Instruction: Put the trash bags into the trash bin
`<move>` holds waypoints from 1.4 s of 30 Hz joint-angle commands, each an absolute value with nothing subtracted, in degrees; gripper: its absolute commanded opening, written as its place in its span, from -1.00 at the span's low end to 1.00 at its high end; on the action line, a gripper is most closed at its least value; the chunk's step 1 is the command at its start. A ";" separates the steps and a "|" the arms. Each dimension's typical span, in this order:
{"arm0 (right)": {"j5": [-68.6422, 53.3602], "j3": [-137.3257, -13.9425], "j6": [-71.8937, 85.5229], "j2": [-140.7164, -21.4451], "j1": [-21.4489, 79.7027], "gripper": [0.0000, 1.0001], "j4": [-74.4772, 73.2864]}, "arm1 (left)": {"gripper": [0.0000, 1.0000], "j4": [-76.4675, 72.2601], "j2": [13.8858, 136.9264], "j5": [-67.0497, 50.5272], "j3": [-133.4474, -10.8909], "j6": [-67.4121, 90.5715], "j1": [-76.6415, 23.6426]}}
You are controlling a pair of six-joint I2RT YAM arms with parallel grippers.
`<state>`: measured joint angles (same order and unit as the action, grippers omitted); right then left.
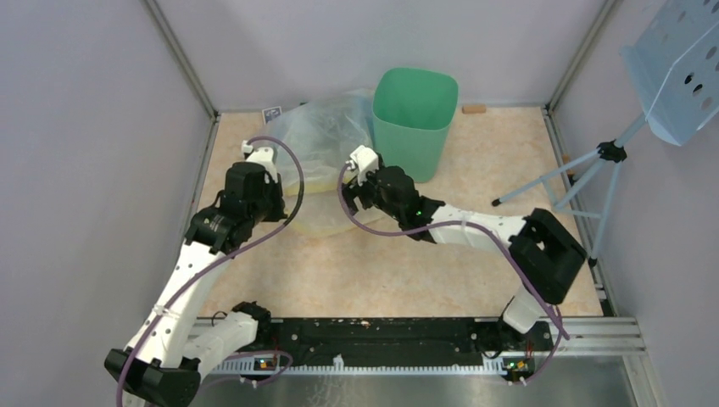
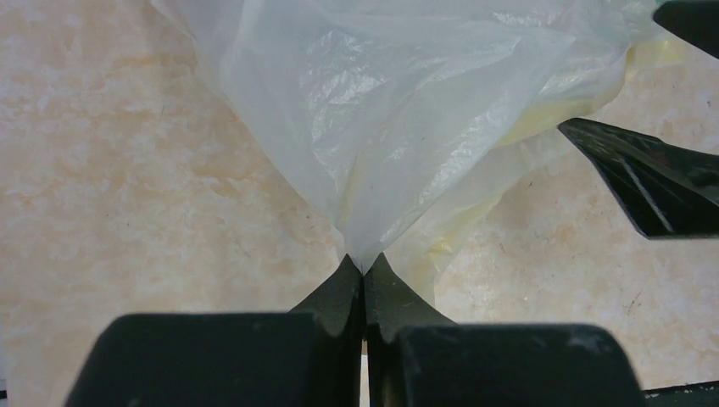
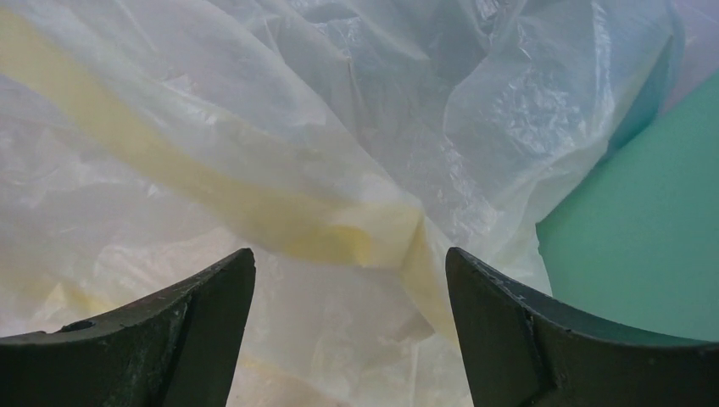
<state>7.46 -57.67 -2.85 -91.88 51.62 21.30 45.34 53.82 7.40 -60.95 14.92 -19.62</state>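
The trash bags (image 2: pixel 398 102), heaped beside the trash bin (image 1: pixel 409 146), are pinched in the left pincer (image 2: pixel 365 273); the right pincer (image 3: pixel 349 259) is held wide; a second grip, then a lift over the rim, seems required.

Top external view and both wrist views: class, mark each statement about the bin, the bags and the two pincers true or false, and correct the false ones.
1. The trash bin stands upright. True.
2. The left pincer is open. False: it is shut on a fold of the trash bags.
3. The right pincer is open, with plastic in front of it. True.
4. The trash bags lie inside the bin. False: they lie on the table, beside the bin, to its left in the top view.
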 commanded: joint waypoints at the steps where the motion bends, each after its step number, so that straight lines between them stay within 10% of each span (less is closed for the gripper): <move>1: 6.45 -65.15 -8.53 -98.59 52.10 0.64 20.48 | -0.96 46.11 52.12 7.10 -61.77 14.70 -19.68; 4: 6.57 -67.54 -8.98 -101.89 51.71 0.46 21.17 | -0.95 46.55 52.07 7.53 -61.73 14.47 -19.62; 7: 6.66 -68.45 -8.96 -102.51 51.50 -0.33 21.39 | -0.82 46.88 52.25 7.88 -61.15 14.09 -19.67; 10: 6.52 -68.34 -8.16 -100.01 51.55 -0.92 21.09 | -0.14 46.73 52.62 5.94 -60.66 12.36 -19.73; 13: 4.85 -69.05 -6.96 -97.31 51.49 -1.00 18.51 | 0.52 45.68 52.65 2.60 -61.22 10.33 -19.73; 17: 0.65 -73.66 -6.25 -95.96 51.44 -1.00 9.72 | 0.94 42.71 53.16 0.49 -63.32 6.75 -19.76; 34: -4.48 -78.03 -4.26 -93.77 51.43 -1.00 0.88 | 0.97 17.96 58.58 -10.59 -61.17 -6.02 -20.41; 42: 2.36 -77.96 -3.87 -93.02 51.44 -1.00 0.50 | 0.55 18.81 63.61 -10.64 -62.49 -7.53 -20.44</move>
<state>-1.76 -75.16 -4.34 -96.09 51.51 -0.23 22.02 62.37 -8.93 -60.86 -5.80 -20.32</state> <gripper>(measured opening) 0.005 0.856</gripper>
